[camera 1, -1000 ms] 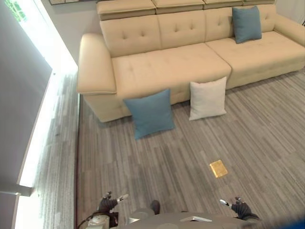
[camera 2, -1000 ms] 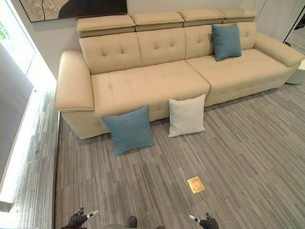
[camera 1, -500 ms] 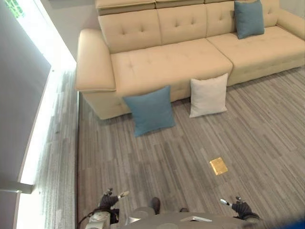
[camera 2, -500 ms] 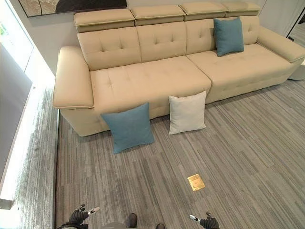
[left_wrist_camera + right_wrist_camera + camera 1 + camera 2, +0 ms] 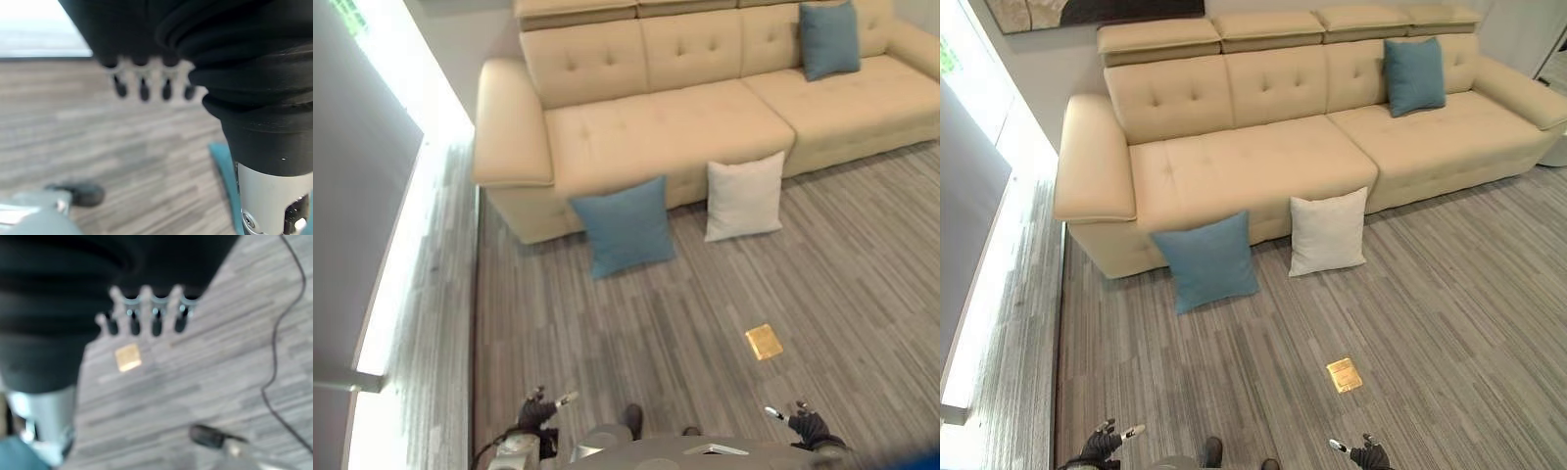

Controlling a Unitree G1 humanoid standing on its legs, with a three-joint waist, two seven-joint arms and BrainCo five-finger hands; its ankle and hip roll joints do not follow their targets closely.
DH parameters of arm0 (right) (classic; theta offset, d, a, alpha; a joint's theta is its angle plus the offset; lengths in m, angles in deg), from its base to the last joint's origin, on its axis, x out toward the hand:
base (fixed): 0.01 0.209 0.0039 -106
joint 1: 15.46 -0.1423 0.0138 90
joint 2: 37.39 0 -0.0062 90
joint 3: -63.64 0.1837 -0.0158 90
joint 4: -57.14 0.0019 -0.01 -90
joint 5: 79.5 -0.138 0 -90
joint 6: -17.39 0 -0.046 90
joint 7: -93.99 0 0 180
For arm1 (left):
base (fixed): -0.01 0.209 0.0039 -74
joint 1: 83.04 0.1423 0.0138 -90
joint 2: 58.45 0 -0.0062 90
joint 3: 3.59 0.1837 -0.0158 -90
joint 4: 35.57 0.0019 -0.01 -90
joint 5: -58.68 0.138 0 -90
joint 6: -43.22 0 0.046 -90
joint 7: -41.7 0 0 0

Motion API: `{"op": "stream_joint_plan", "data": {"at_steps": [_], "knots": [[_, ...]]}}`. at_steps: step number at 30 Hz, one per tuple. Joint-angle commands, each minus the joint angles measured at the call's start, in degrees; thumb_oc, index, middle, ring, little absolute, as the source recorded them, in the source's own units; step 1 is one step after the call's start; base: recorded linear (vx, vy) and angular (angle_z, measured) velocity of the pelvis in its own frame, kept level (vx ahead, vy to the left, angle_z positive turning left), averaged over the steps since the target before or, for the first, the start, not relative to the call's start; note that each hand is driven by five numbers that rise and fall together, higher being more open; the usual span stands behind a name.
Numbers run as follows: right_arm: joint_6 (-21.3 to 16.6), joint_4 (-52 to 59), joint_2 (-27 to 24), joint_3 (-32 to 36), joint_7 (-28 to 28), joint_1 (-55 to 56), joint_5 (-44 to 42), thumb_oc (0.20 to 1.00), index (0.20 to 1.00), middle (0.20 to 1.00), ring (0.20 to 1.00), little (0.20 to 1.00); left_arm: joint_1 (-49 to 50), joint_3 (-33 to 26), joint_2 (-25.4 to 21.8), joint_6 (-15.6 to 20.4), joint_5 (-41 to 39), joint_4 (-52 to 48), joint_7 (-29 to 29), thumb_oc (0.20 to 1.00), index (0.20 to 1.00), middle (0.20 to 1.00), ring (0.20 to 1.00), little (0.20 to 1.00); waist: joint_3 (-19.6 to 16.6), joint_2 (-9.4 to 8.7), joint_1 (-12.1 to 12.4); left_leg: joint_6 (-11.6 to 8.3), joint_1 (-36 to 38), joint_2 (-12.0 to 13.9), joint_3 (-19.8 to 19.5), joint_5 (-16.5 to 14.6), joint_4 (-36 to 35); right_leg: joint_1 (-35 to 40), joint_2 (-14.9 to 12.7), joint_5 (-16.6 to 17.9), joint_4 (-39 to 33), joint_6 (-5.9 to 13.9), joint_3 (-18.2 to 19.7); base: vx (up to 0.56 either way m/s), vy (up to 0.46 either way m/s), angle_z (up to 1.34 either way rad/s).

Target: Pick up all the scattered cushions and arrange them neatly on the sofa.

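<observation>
Approach step: both hands, left hand (image 5: 1099,446) and right hand (image 5: 1368,454), hang empty with relaxed fingers, so next means nearing the blue square fabric cushion (image 5: 1206,260) leaning against the beige sofa (image 5: 1234,166) front edge.

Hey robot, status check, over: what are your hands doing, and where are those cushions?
Left hand and right hand open, empty. Blue cushion and white cushion on floor against sofa. Path clear.
</observation>
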Motion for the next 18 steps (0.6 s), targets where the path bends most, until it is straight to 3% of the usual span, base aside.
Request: {"op": "stream_joint_plan", "data": {"at_steps": [1,4,7,9,12,14,16,18], "knots": [[-1.03,3.45,-3.26,-1.12,0.97,-1.02,-0.23,1.000,1.000,1.000,1.000,1.000,-2.85,1.35,1.06,1.12,-0.58,2.11,0.38,1.000,1.000,1.000,1.000,1.000,0.49,-1.30,0.12,-5.17,-2.55,0.92,-5.67,-0.07,1.91,-3.96,-1.66,0.76,3.33,2.45,-1.63,0.00,-0.023,0.67],[-1.14,4.16,-3.31,-0.86,1.09,-0.89,-0.37,1.000,1.000,1.000,1.000,1.000,-2.96,1.68,1.12,1.08,-0.88,2.10,0.50,1.000,1.000,1.000,1.000,1.000,0.25,-1.59,0.10,-5.08,-4.19,0.72,-3.82,-0.29,3.92,-3.89,-2.31,0.21,3.78,2.39,-3.64,0.05,0.004,0.27],[-0.94,5.34,-3.53,-0.01,1.36,-0.80,-0.70,1.000,1.000,1.000,1.000,1.000,-3.24,1.87,1.30,0.94,-1.21,1.10,0.50,1.000,1.000,1.000,1.000,1.000,0.05,-1.68,-0.76,-3.97,-5.10,1.77,3.16,-0.33,3.80,-3.67,-3.24,-0.41,4.14,2.60,-6.21,0.05,0.060,0.53],[-0.61,5.22,-3.23,-0.19,1.13,-1.07,-0.48,1.000,1.000,1.000,1.000,1.000,-2.75,1.33,1.20,1.04,-1.19,1.64,0.40,1.000,1.000,1.000,1.000,1.000,-0.45,-1.92,-0.50,-3.57,-4.14,2.01,3.88,-1.05,2.96,-3.26,-3.49,-0.96,4.85,3.00,-5.94,0.16,0.096,0.53],[-0.44,5.30,-3.04,-0.88,0.96,-1.81,0.27,1.000,1.000,1.000,1.000,1.000,-1.96,0.80,1.17,1.05,-1.68,1.68,0.38,1.000,1.000,1.000,1.000,1.000,-0.86,-2.03,0.14,-2.56,-2.92,1.10,3.29,-2.46,2.74,-2.94,-3.90,-1.53,6.02,3.49,-4.23,0.15,0.123,-0.10],[-0.21,5.71,-2.81,-1.46,0.82,-2.16,1.44,1.000,1.000,1.000,1.000,1.000,-1.38,0.23,1.12,0.87,-1.73,1.87,0.17,1.000,1.000,1.000,1.000,1.000,-0.92,-2.00,1.76,-0.77,-1.06,0.23,3.80,-4.35,3.17,-2.71,-5.82,-2.18,9.46,5.01,-2.55,0.23,0.262,-0.46],[-0.09,6.32,-2.88,-2.05,0.51,-3.32,2.29,1.000,1.000,1.000,1.000,1.000,-1.27,0.06,0.41,0.91,-1.59,1.30,0.05,1.000,1.000,1.000,1.000,1.000,0.14,-1.80,2.26,1.02,-0.06,-0.23,4.33,-5.17,3.37,-6.63,-7.31,0.58,17.81,6.85,0.17,0.13,0.249,-0.68],[-0.33,7.37,-2.75,-2.50,0.21,-3.48,2.11,1.000,1.000,1.000,1.000,1.000,-1.63,0.31,-0.67,1.04,-1.32,0.14,-0.17,1.000,1.000,1.000,1.000,1.000,1.06,-1.48,1.99,2.03,0.65,-0.41,2.50,-5.88,3.59,-10.96,-6.48,1.19,24.06,6.75,3.05,0.14,0.167,-0.53]]}}
